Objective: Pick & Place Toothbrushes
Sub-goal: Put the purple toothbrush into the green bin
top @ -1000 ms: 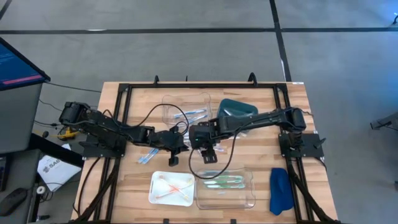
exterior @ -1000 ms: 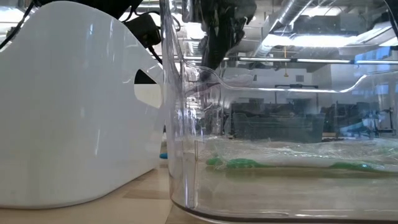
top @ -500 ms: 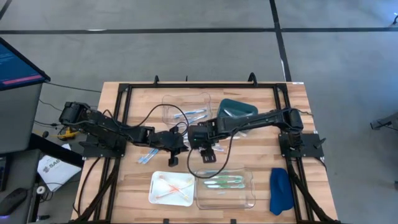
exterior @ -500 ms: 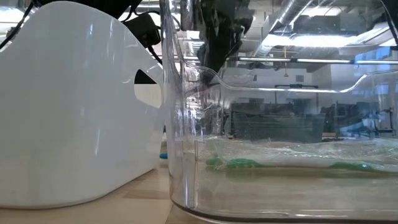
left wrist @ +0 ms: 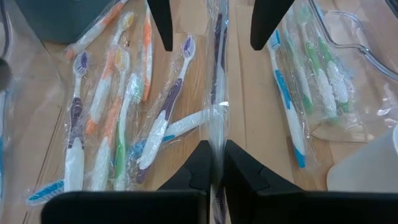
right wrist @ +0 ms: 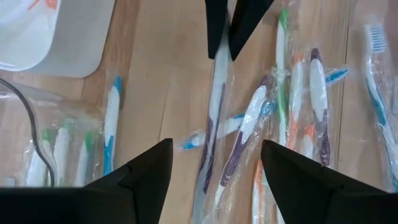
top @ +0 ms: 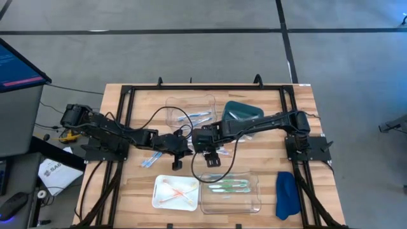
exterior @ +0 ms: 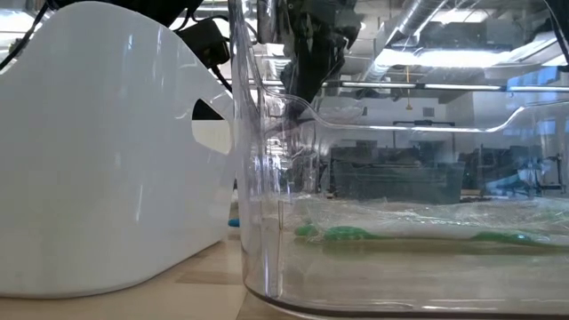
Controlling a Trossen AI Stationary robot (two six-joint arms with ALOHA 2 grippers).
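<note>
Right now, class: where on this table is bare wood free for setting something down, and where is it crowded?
Free: the bare table at the far right corner, beyond the teal bin, and the far left strip beside the clear tray. Crowded: the middle, where the left pincer, shut on a wrapped toothbrush, meets the open right pincer over the loose toothbrushes.

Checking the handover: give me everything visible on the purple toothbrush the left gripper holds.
The purple toothbrush, sealed in a clear wrapper, has a dark purple handle. The left gripper is shut on one end; the rest extends between the open right gripper's fingers, which do not touch it. It sits above the wooden table, beside the loose toothbrush pile.
</note>
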